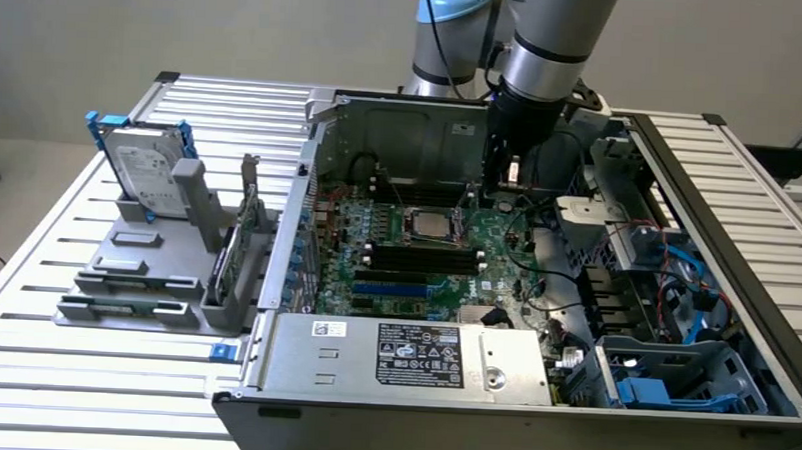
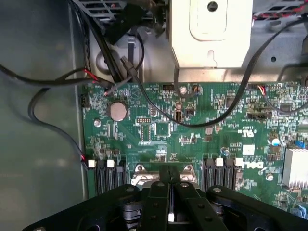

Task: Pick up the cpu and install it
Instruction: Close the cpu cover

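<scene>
Largely hidden socket point(image 2: 139, 174), closed gripper point(image 2: 169, 171) in front.

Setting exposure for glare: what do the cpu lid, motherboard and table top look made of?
cpu: dull silver-grey metal lid, matte; likely plated, soft sheen only.
motherboard: green laminate board, semi-gloss coating, bright solder dots.
table: ribbed light metal, probably aluminium; satin, even grey shine along slats.
</scene>
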Robot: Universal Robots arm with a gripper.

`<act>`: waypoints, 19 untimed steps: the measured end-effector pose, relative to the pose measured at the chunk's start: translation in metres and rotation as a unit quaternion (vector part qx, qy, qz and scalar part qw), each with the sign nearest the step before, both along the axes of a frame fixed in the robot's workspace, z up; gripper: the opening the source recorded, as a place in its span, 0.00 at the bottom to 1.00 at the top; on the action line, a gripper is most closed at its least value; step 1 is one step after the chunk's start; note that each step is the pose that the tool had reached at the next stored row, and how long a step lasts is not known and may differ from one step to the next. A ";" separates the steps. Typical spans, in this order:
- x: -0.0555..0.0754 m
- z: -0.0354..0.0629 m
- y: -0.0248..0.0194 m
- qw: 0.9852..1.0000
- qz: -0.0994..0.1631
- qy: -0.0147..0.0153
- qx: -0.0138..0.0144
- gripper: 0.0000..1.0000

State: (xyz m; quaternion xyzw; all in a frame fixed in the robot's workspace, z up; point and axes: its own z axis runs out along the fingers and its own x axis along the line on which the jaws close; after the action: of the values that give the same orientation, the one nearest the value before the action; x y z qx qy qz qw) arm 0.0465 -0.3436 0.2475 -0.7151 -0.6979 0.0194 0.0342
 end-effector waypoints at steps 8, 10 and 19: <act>-0.016 0.0001 -0.0053 1.000 0.000 0.009 0.000 0.11; -0.019 0.0001 -0.0063 1.000 0.000 0.011 0.000 0.11; -0.044 -0.0014 -0.0082 1.000 0.000 0.018 0.001 0.11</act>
State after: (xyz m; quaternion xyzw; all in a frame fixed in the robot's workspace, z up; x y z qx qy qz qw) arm 0.0023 -0.3518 0.2461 -0.7146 -0.6972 0.0319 0.0478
